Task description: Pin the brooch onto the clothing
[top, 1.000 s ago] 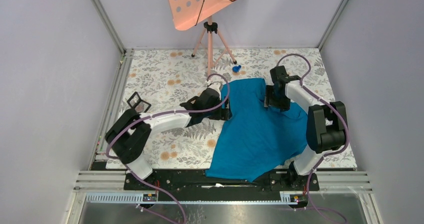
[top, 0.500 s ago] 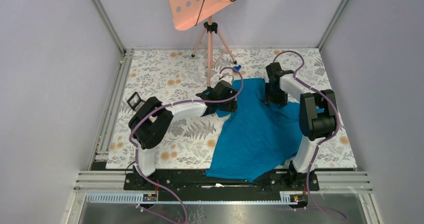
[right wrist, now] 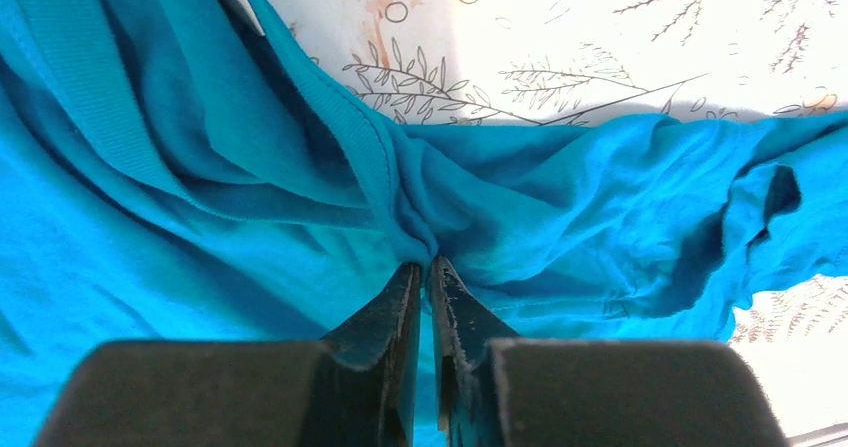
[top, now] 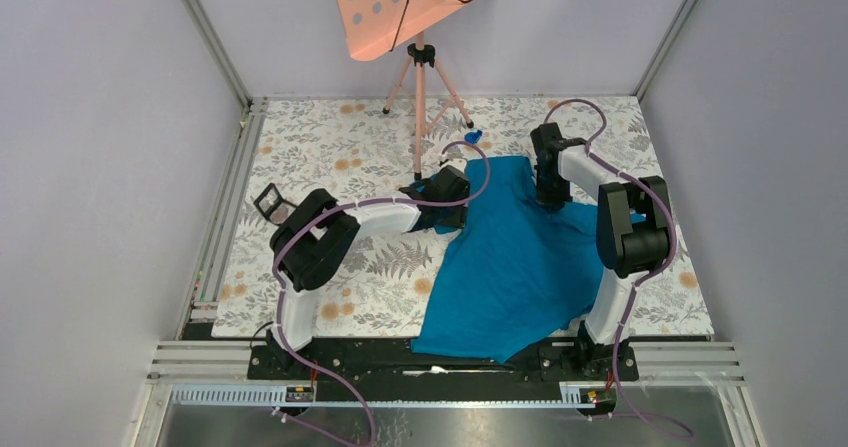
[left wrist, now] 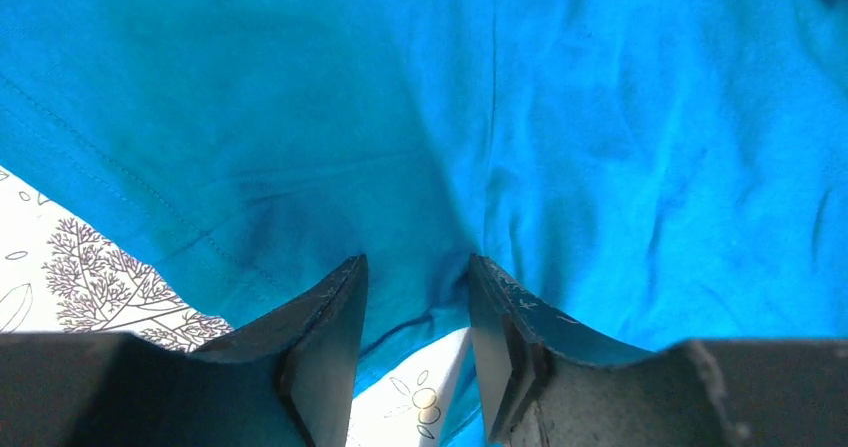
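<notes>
Two grippers are on the teal-blue short-sleeved T-shirt, which lies rumpled across the centre-right of the overhead view on the floral-printed table cover. The right gripper is clenched on a bunched fold beside the ribbed collar band, near the shirt's top edge. Holding there most likely anchors the cloth so it can be kept taut for pinning. The left gripper is released, its fingers spread astride the stitched hem at the shirt's left edge, with cloth and a sliver of table cover showing in the gap. I judge it is placed to take a second hold, so a flat patch can be stretched between the arms.

The small round brooch is not visible in any view and neither gripper carries it, so pinning has not begun. A tiny bright-blue lump sits just above the shirt's top edge, and a black square frame lies at centre left.

Against a second ago, the left arm has unfolded. Its elbow has gone from the lower left up toward the centre, and its gripper has moved up and right along the shirt's edge. The right gripper has shifted slightly toward the top of the frame, and its forearm stands more upright. The shirt's outline looks much the same.
</notes>
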